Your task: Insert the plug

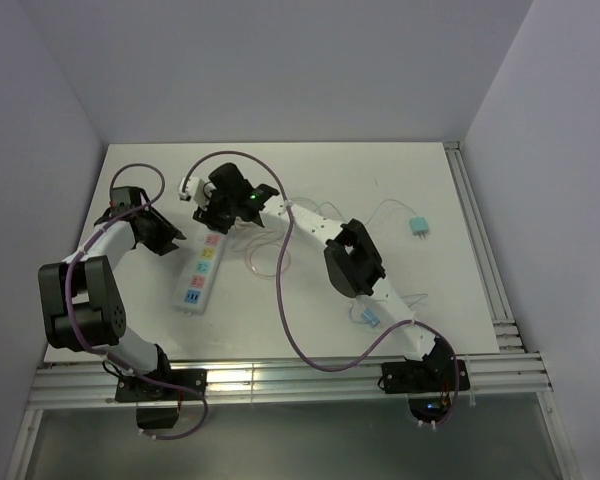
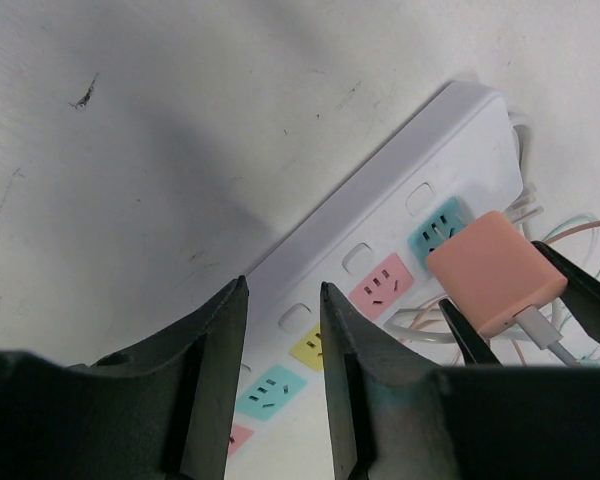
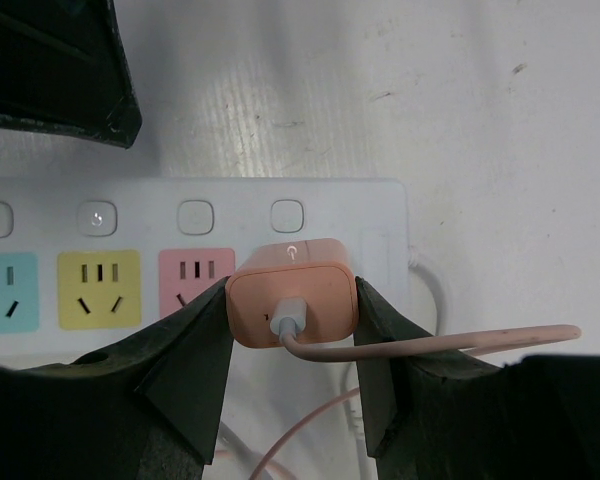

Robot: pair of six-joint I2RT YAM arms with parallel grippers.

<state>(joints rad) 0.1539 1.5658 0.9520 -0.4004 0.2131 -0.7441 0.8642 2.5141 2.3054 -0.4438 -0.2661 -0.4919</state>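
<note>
now my right hand (image 3: 290, 305) is clamped on the pink plug (image 3: 292, 285), which sits over the end socket of the white power strip (image 3: 180, 215), beside the pink socket. my left hand (image 2: 283, 300) hangs open over the strip's edge on the counter (image 2: 180, 120), holding nothing.

Overhead wide, wrists close, sharing power strip (image 1: 200, 270)

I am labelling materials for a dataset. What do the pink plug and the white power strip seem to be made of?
The pink plug: probably moulded plastic with a matte finish; even colour, rounded edges, no glare. The power strip: probably hard plastic, smooth with perhaps a slight sheen; uniform white shell with rounded moulded corners.
</note>
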